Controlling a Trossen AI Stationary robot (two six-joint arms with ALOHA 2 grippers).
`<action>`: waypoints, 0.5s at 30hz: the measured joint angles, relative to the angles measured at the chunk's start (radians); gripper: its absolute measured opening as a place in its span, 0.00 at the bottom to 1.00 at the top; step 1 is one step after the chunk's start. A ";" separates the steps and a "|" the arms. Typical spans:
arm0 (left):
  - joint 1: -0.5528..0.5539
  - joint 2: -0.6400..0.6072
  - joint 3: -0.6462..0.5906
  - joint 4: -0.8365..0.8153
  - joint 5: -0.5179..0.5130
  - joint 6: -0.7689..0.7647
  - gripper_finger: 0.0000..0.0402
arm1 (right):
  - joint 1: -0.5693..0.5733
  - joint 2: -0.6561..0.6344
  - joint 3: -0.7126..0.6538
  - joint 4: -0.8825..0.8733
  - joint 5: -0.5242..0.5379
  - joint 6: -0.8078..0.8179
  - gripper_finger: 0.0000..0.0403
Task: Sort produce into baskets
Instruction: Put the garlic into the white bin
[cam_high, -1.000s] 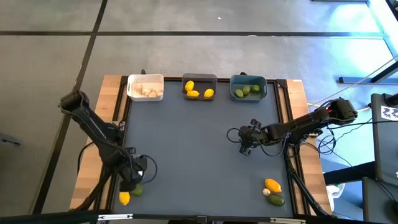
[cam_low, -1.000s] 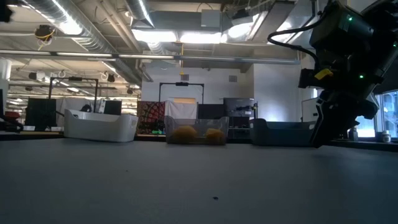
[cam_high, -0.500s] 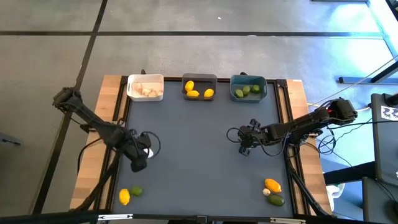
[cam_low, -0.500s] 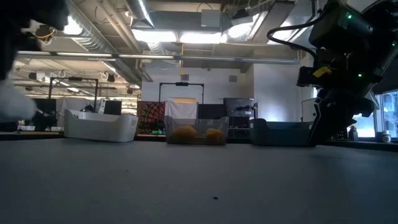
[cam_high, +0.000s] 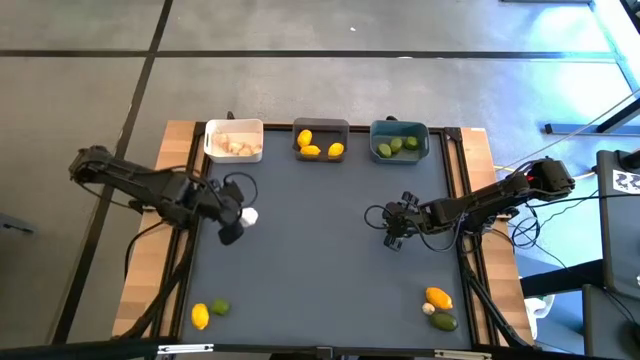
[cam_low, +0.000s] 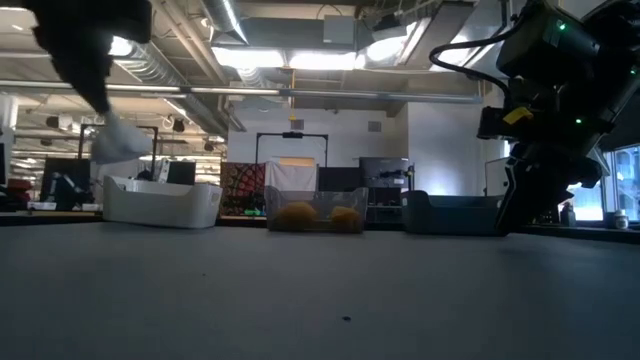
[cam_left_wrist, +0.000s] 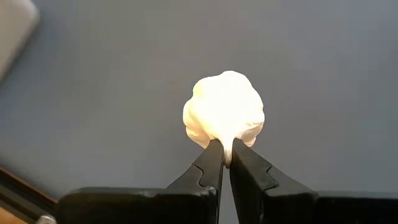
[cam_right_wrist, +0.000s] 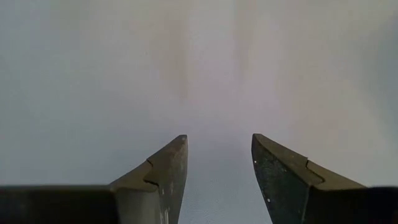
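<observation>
**Garlic bulb held above the mat, left side**

Item: one whitish, lumpy garlic bulb (cam_left_wrist: 224, 118), pinched at its base by the left gripper (cam_high: 238, 222), raised over the dark table (cam_high: 320, 260) near the white bin (cam_high: 234, 140). Grey bin (cam_high: 320, 141): three lemons. Teal bin (cam_high: 399, 141): limes. Loose produce lies at both front corners. Right gripper (cam_high: 394, 226): fingers apart, holding nothing, right of centre.

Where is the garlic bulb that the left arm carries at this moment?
In the high view the garlic bulb is pinched in the left end effector, above the mat's left side, short of the white basket.
</observation>
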 joint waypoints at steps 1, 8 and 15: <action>0.023 -0.010 0.000 0.000 -0.009 0.015 0.05 | 0.000 0.000 0.000 0.000 0.000 0.000 0.45; 0.199 -0.052 0.000 0.002 -0.079 0.104 0.04 | 0.000 0.000 0.000 0.000 0.000 0.000 0.45; 0.385 -0.057 0.000 0.019 -0.142 0.217 0.04 | 0.000 0.000 0.000 0.000 0.001 0.000 0.45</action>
